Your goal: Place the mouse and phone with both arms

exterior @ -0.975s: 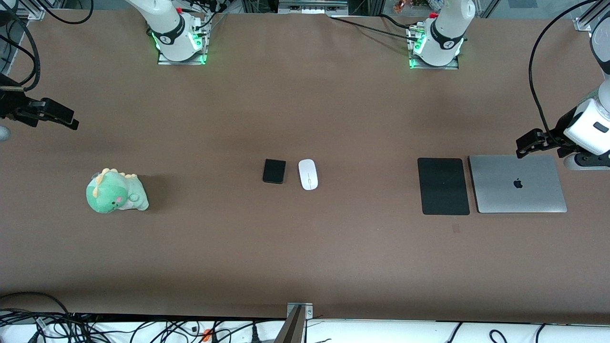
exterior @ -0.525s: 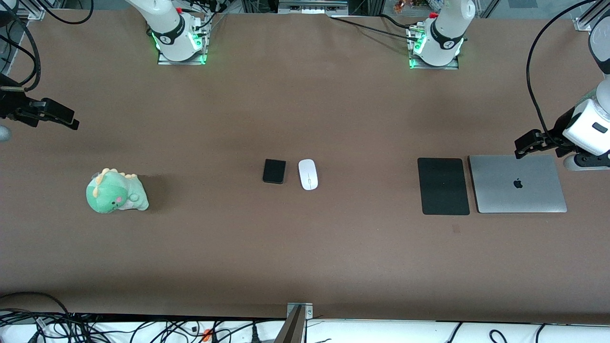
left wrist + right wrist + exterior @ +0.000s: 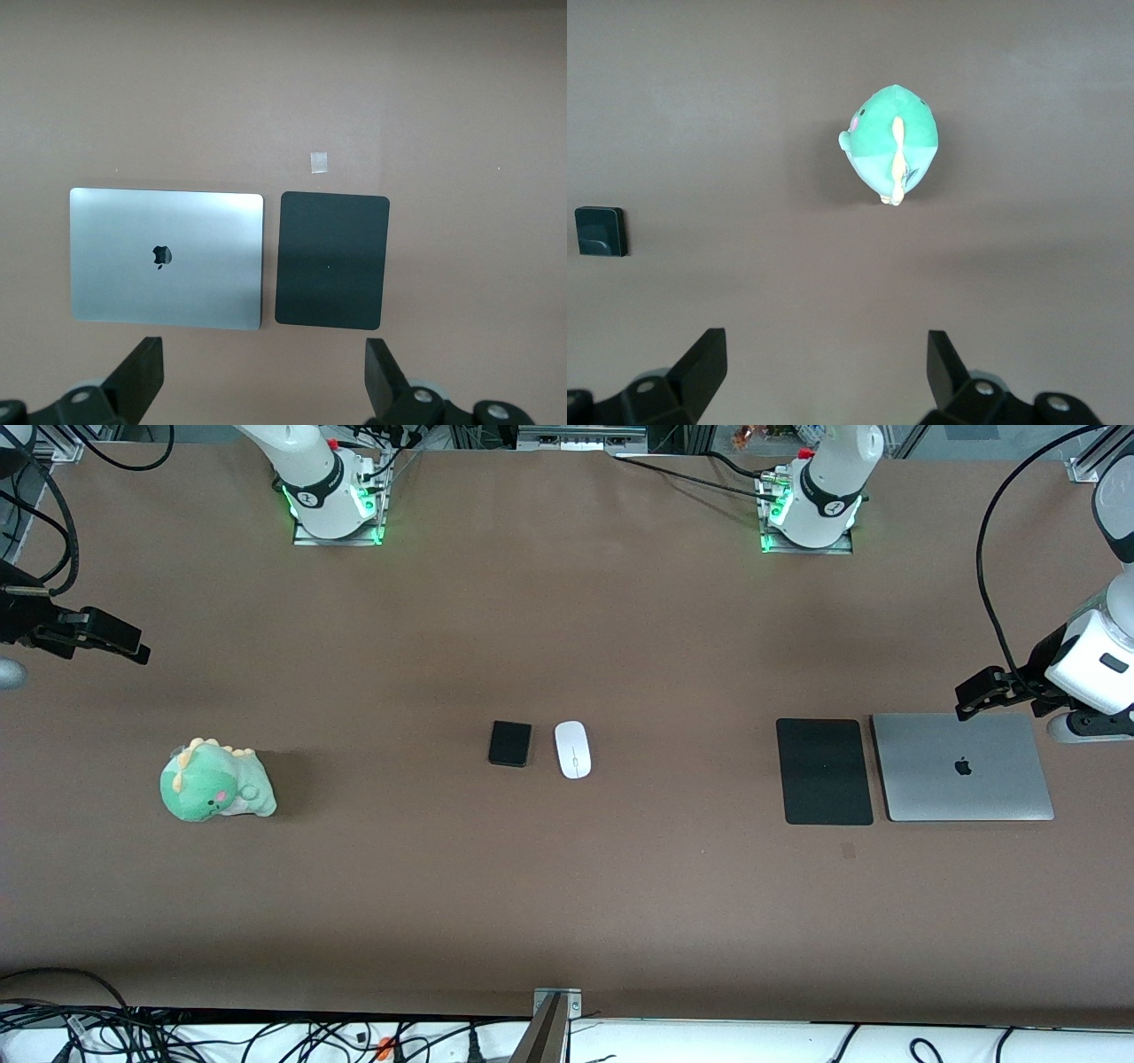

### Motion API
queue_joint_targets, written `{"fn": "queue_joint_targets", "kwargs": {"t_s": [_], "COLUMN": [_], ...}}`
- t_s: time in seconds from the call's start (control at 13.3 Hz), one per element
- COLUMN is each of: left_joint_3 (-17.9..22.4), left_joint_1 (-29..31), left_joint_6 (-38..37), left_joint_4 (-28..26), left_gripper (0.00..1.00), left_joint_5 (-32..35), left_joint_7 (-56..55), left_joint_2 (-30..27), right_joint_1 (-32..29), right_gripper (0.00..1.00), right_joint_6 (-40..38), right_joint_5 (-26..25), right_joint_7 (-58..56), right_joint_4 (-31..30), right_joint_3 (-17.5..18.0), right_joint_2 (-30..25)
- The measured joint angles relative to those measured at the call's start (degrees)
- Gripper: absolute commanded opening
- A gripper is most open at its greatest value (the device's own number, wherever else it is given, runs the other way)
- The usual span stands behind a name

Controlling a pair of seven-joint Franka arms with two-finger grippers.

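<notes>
Left gripper (image 3: 974, 695) hangs over the table's edge at the left arm's end, high up near the laptop (image 3: 962, 767); jaws spread wide, holding nothing. Over the last second it barely moved. Right gripper (image 3: 120, 642) sits at the right arm's end, also wide open and empty, and has stayed practically still. Neither closes on a target, so the task looks unstarted: both arms seem to be still waiting before the reach.

Phone (image 3: 510, 743) and mouse (image 3: 572, 749) lie mid-table, side by side with a small gap, well apart from both grippers. Unmoved.

View differences: the left wrist view shows its fingers (image 3: 142, 381) framing the laptop (image 3: 166, 258) and black pad (image 3: 332, 260), plus a small pale tape square on the table that the front view barely shows; no mouse or phone. The right wrist view shows the green plush dinosaur (image 3: 892, 142) from above and the phone (image 3: 601, 230) at the frame edge; the mouse is out of view.
</notes>
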Motion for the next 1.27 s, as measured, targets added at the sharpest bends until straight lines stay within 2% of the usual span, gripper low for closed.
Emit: {"fn": "queue_joint_targets", "kwargs": {"t_s": [0.6,1.27], "left_joint_3": [0.0,-1.0], "left_joint_1": [0.0,-0.1], "left_joint_6": [0.0,0.0], "left_joint_4": [0.1,0.1], "left_gripper": [1.00,1.00], "left_joint_5": [-3.0,-2.1], "left_joint_7": [-3.9,-7.5], "left_joint_2": [0.0,0.0], "right_joint_1": [0.0,0.0], "right_gripper": [1.00,1.00], "right_joint_6": [-0.4,-0.4], "right_joint_5": [0.0,0.0], "right_joint_7": [0.0,0.0], "right_joint_4": [0.0,0.0], "right_joint_3": [0.0,0.0], "right_joint_2": [0.1,0.1]}}
